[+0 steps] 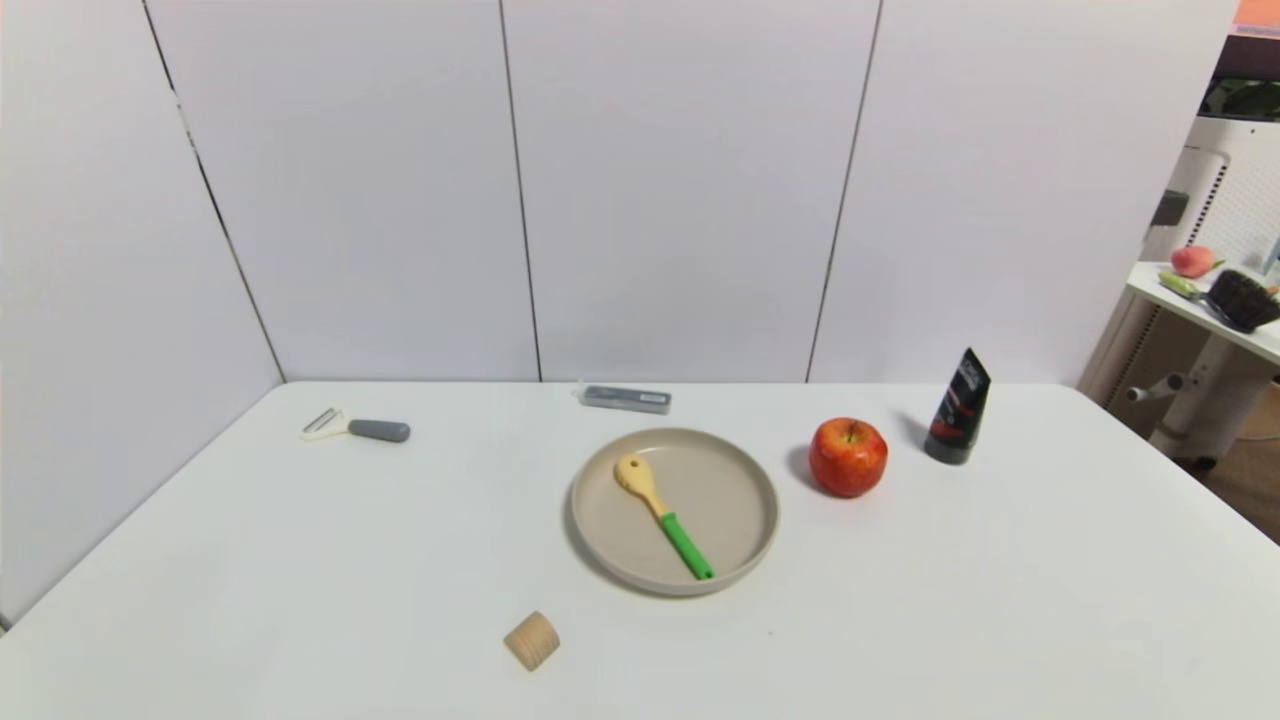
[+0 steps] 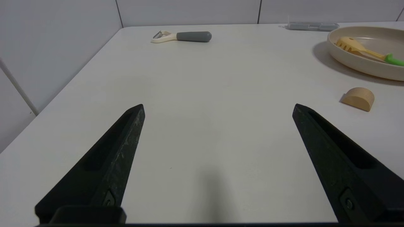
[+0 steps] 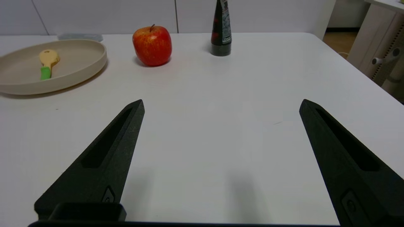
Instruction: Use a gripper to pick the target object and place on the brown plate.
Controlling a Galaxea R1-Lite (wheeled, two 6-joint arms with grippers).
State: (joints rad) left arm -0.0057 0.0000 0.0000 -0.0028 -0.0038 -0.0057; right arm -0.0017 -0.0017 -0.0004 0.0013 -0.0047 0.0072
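The light-wood spoon with the green handle end point(image 1: 663, 514) lies inside the beige-tan plate point(image 1: 740, 470) at the table's middle, bowl toward the back. It also shows in the left wrist view point(image 2: 367, 51) on the plate point(image 2: 353, 63), and in the right wrist view point(image 3: 48, 63) on the plate point(image 3: 79, 60). Neither arm shows in the head view. My left gripper point(image 2: 218, 107) is open and empty over bare table near the front left. My right gripper point(image 3: 222, 102) is open and empty over bare table near the front right.
A small wooden cylinder point(image 1: 532, 640) lies in front of the plate. A grey-handled peeler point(image 1: 358, 428) is at the back left, a grey flat case point(image 1: 626, 399) behind the plate. A red apple point(image 1: 848, 456) and a black tube point(image 1: 958, 408) stand right of the plate.
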